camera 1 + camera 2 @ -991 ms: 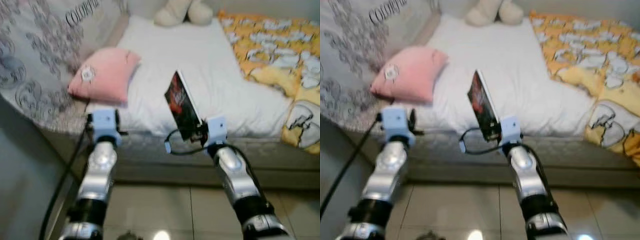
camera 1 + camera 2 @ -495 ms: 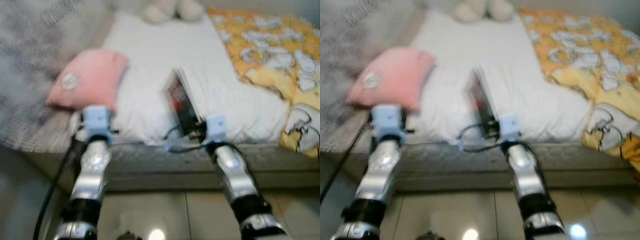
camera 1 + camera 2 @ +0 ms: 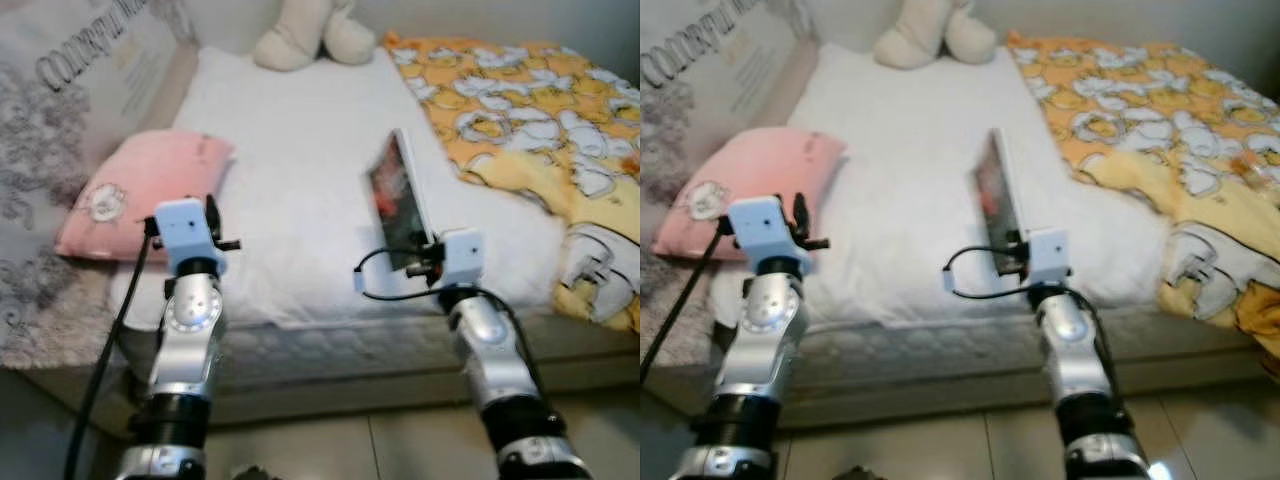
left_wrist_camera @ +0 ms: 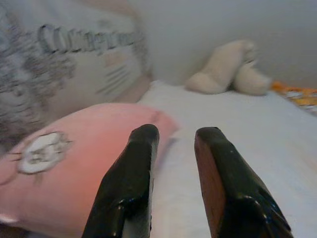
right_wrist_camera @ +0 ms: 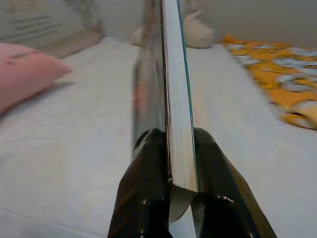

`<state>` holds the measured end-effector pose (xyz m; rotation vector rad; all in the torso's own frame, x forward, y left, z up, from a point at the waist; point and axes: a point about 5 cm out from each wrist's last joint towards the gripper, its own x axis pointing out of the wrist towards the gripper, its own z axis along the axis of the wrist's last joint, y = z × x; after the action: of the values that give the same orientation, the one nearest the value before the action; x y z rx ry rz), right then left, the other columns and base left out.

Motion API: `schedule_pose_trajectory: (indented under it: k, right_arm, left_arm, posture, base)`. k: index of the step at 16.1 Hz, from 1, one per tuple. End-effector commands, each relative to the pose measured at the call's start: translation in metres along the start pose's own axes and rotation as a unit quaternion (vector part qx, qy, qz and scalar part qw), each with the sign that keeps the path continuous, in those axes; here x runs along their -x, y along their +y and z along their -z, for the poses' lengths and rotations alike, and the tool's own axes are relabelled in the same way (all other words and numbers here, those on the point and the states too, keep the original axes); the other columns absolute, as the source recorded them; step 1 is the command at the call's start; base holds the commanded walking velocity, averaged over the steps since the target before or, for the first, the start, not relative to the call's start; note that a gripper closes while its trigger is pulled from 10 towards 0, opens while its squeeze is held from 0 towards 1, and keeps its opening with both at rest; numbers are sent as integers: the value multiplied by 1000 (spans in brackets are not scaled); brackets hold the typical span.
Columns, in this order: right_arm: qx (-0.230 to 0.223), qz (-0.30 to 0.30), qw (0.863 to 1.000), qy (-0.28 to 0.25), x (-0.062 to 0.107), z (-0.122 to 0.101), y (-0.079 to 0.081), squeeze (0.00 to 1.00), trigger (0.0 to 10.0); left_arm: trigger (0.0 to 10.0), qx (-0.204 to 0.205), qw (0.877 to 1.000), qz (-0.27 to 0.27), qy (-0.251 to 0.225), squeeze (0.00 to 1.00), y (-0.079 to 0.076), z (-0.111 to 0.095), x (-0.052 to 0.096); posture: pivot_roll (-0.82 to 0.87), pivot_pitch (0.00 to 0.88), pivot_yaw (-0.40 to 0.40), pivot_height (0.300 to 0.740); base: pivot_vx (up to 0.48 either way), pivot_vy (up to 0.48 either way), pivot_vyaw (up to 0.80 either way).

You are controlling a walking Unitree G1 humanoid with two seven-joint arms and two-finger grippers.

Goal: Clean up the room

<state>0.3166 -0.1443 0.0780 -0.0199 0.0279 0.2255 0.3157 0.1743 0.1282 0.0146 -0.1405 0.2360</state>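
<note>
Right wrist view shows the right tool [image 5: 171, 198] clamped on a book [image 5: 171, 99], fingers [image 5: 143, 198] pressing both covers near the lower edge, page block facing the camera. Seen from the head cameras, stands almost upright at centre frame, book [image 3: 398, 205] tilted slightly back over the white sheet [image 3: 290, 180] of the bed [image 3: 300, 340], dark red cover turned toward frame left. Left tool [image 4: 171, 188] hovers at lower left, fingers slightly apart and empty, just beside the pink pillow [image 3: 140, 190] at the bed's left edge. Cream plush toy [image 3: 305, 35] sits at the top of the frame against the wall; yellow patterned blanket [image 3: 520, 110] fills the upper right; grey printed cushion [image 3: 60, 110] lies along the far left.

Probably a carry step: book in hand, no shelf or surface for it yet in sight. To do it well:

- Keep the grip firm; held only by a low edge, so a tall lever likely to swing or slip with walking.
- Move gently, avoiding quick turns that could let the pages fan or the book pivot between the fingers.
- Keep the book clear of the cable [image 3: 385, 290] looping beside the right wrist.
- If set down on the bed, lower it flat onto open sheet at centre, well apart from pillow and blanket, before releasing.
- Leave the left arm tucked, away from the pillow.
</note>
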Motion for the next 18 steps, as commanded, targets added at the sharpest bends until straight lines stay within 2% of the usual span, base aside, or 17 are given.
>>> schedule_pose_trajectory:
  k: [1, 8, 12, 14, 15, 16, 18]
  right_arm:
    - [7, -15, 999, -39, -8, -18, 5, 0, 0]
    - [9, -16, 999, -34, -8, -16, 5, 0, 0]
    - [11, -13, 999, -35, -10, -17, 3, 0, 0]
    - [20, -6, 999, -36, -19, -25, -2, 0, 0]
    - [-12, -14, 999, -39, -30, -35, -1, 0, 0]
    - [-26, -19, 999, -39, -35, -39, 0, 0, 0]
    - [-135, -54, 989, -19, -59, -53, 7, 0, 0]
  left_arm:
    - [10000, -2, 1000, -8, 11, 0, 2, 2, -2]
    - [10000, -16, 1000, 7, 10, 0, -1, 0, -8]
    - [10000, -30, 999, 26, 6, 0, -7, -3, -10]
    - [10000, -30, 999, 32, 6, 0, -12, -3, -9]
    - [10000, -42, 998, 41, -1, 0, -16, -5, -9]
    - [10000, -48, 998, 44, -3, 0, -18, -5, -9]
    - [10000, -17, 998, 56, -21, 0, -21, -16, -9]
  posture:
    - [-64, 0, 11, 731]
    - [-63, 0, 12, 731]
    - [-61, 0, 14, 731]
    - [-54, 0, 21, 731]
    - [-53, 0, 25, 731]
    - [-51, 0, 28, 731]
    - [21, 18, 36, 731]
  base:
    - [296, 379, 619]
    - [307, 369, 72]
    - [468, 0, 0]
    - [480, 0, 0]
    - [319, 0, 0]
    - [319, 0, 0]
    - [0, 0, 0]
